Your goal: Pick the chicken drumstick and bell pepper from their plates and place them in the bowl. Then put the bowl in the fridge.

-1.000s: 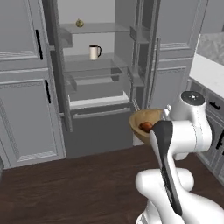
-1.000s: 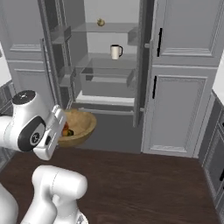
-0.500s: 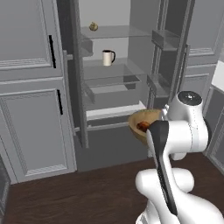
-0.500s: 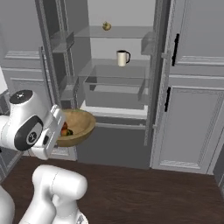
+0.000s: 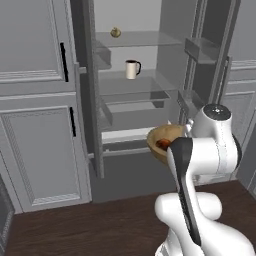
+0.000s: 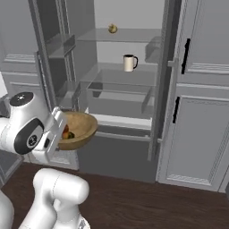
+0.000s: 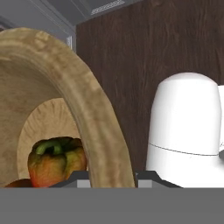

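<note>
My gripper (image 7: 113, 177) is shut on the rim of the light tan wooden bowl (image 7: 89, 109), holding it up in front of the open fridge (image 5: 135, 95). The red-orange bell pepper (image 7: 54, 159) lies inside the bowl, and beside it an orange-brown bit of the chicken drumstick (image 7: 11, 183) shows. From the left base view the bowl (image 5: 164, 141) hangs just left of my arm, level with the fridge's lower drawer. In the right base view the bowl (image 6: 81, 129) sits right of my hand, in front of the fridge (image 6: 120, 94). The plates are out of view.
A white mug (image 5: 132, 69) stands on a glass shelf, and a small round fruit (image 5: 115, 32) on the shelf above. Both fridge doors stand open with bins. Grey cabinets (image 5: 35, 110) flank the fridge. The floor (image 6: 147, 201) is dark wood.
The whole picture has shifted and the fridge looks larger and more centred, so the base has driven toward it. The bowl stays in my grip.
</note>
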### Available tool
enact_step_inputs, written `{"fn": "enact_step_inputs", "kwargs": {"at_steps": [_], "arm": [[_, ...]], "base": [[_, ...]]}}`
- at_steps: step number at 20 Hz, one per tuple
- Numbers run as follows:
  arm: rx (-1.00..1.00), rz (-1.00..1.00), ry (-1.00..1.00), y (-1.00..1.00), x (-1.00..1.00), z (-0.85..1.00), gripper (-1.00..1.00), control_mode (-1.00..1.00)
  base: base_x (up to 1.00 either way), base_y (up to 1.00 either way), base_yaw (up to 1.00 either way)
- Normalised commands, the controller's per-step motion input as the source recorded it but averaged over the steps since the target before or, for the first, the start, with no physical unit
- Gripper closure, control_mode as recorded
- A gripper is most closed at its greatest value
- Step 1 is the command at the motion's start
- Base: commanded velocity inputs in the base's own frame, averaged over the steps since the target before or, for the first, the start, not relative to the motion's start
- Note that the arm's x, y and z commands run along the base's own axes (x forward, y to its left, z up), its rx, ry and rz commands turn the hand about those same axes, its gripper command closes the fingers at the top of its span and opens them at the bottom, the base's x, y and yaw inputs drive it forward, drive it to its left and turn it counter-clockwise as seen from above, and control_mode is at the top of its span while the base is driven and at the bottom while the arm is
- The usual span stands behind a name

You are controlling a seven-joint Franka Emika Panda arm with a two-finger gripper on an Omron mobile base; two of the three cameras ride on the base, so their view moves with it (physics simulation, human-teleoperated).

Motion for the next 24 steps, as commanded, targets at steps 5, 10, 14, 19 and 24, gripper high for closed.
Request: {"fn": "enact_step_inputs", "kwargs": {"at_steps": [5,10,14,19,24], "arm": [[0.0,0.0,0.0,0.0,0.0,0.0,1.0,1.0],[0.0,0.0,0.0,0.0,0.0,0.0,1.0,1.0],[0.0,0.0,0.0,0.0,0.0,0.0,1.0,1.0],[0.0,0.0,0.0,0.0,0.0,0.0,1.0,1.0],[0.0,0.0,0.0,0.0,0.0,0.0,1.0,1.0]], "base": [[0.46,-0.32,0.01],[0.61,-0.03,0.0],[0.72,-0.03,-0.04],[0.65,-0.14,-0.07],[0.5,-0.13,-0.04]]}}
